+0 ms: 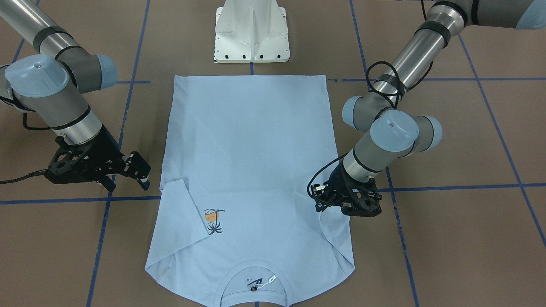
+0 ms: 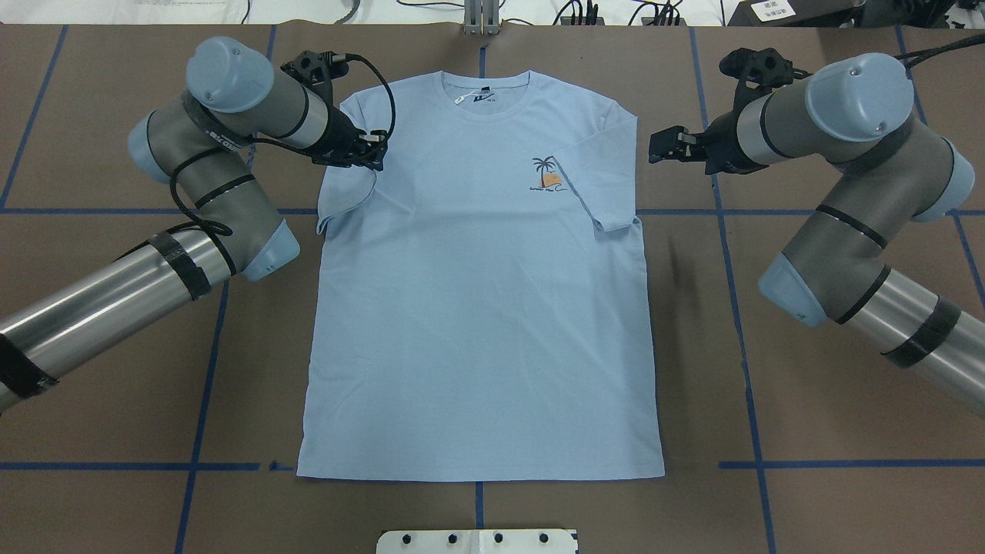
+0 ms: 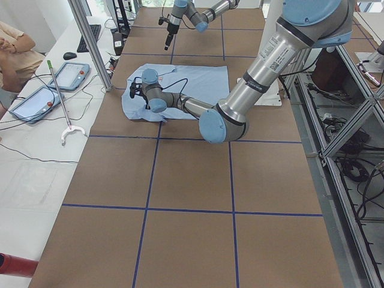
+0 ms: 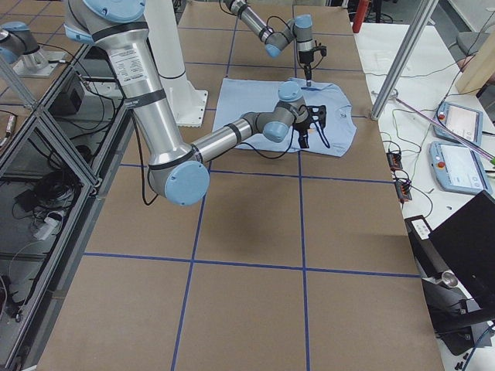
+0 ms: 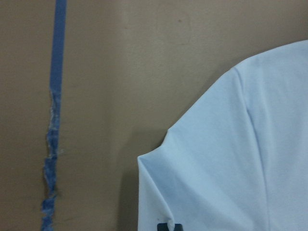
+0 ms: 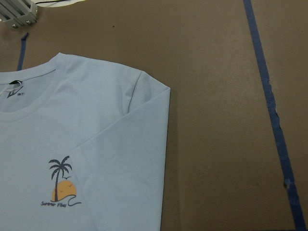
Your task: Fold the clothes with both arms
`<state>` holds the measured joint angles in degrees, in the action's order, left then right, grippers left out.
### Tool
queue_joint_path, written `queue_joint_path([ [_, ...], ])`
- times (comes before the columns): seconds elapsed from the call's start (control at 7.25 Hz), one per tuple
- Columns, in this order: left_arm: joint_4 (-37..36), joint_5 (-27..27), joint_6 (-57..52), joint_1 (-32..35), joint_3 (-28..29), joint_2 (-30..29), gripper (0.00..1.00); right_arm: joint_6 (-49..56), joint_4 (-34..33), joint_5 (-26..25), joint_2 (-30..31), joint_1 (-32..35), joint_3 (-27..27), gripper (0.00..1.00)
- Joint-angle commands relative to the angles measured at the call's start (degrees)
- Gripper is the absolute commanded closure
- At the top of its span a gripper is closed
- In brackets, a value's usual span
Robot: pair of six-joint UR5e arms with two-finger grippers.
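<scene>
While the left gripper (image 2: 372, 157) clenches a sleeve of the T-shirt (image 2: 477, 308), the right gripper (image 2: 659, 148) hangs alongside, jaws released.

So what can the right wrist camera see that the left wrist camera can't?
Only the right wrist view shows the small palm-and-orange-sun print, the round collar with its dark neck label, and a sleeve folded in over the chest. Only the left wrist view shows the other sleeve, bunched at a black fingertip of the left end effector, beside frayed blue tape. Both show the light blue short-sleeved T-shirt, the brown table covering and a blue tape line.
</scene>
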<state>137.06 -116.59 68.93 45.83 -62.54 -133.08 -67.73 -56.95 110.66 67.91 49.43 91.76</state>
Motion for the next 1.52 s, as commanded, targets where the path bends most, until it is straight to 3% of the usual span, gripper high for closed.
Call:
queue_joint_path([
  [0.0, 0.14, 3.55, 0.51, -1.09, 2.68, -1.82, 1.0, -0.03, 0.0, 0.0, 0.21, -0.04, -0.44, 0.0],
  [0.28, 0.14, 6.37, 1.12, -1.09, 6.36, -5.59, 1.0, -0.47, 0.0, 0.0, 0.12, -0.12, -0.53, 0.0],
  [0.55, 2.05, 6.46, 1.12, -1.96, 6.12, -5.0, 0.01, -0.82, 0.0, -0.09, -0.49, -0.56, 0.08, 0.0],
  [0.69, 4.42, 6.38, 3.21, -2.49, 3.16, -2.65, 0.0, -1.0, 0.0, -0.26, -0.58, -1.09, 0.69, 0.0],
  [0.83, 8.71, 6.29, 5.32, -3.1, -4.18, 3.21, 0.0, -5.18, -0.17, -1.4, -0.41, -2.66, 2.09, 0.0],
  [0.97, 12.23, 6.11, 8.3, -3.37, -10.87, 9.01, 0.0, -10.7, -0.79, -4.98, 0.11, -6.33, 5.32, 0.0],
  [1.38, 11.83, 6.29, 11.31, -5.12, -21.71, 15.82, 0.0, -23.46, -3.66, -18.5, 9.75, -22.3, 20.24, 0.0],
])
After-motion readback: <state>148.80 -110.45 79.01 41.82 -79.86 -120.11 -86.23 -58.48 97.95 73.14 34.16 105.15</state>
